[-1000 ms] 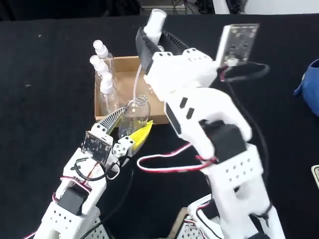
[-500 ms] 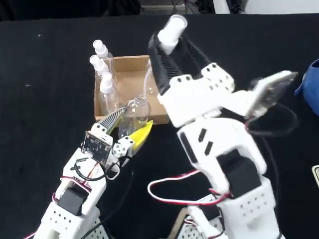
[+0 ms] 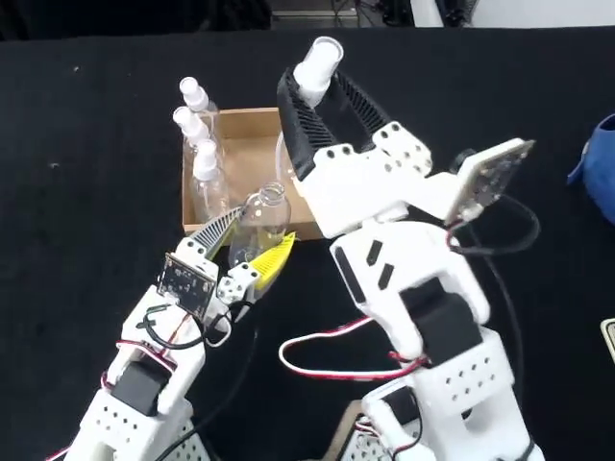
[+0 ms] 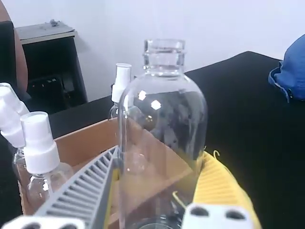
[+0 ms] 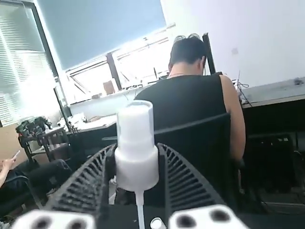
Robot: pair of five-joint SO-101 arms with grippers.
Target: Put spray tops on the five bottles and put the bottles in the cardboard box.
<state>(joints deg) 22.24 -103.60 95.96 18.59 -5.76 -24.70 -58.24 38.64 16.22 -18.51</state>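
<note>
My left gripper (image 3: 253, 243), with one grey and one yellow finger, is shut on a clear topless bottle (image 3: 261, 219) standing upright at the front edge of the cardboard box (image 3: 252, 142). The left wrist view shows that bottle (image 4: 162, 129) close up, its neck open. My right gripper (image 3: 322, 84), black-fingered, is raised above the box and shut on a white spray top (image 3: 316, 63) whose thin tube (image 3: 284, 149) hangs down toward the bottle. The right wrist view shows the spray top (image 5: 137, 148) clamped between the fingers. Three capped bottles (image 3: 204, 163) stand in the box's left side.
A blue object (image 3: 598, 169) lies at the table's right edge. A red and white cable (image 3: 327, 355) loops out from my right arm above the black table (image 3: 96, 192). In the right wrist view a person sits in the room behind.
My right arm has swung and rotated, carrying the spray top up and slightly right, then back a little left; its wrist camera board moved to the right. The left arm and bottle stayed still.
</note>
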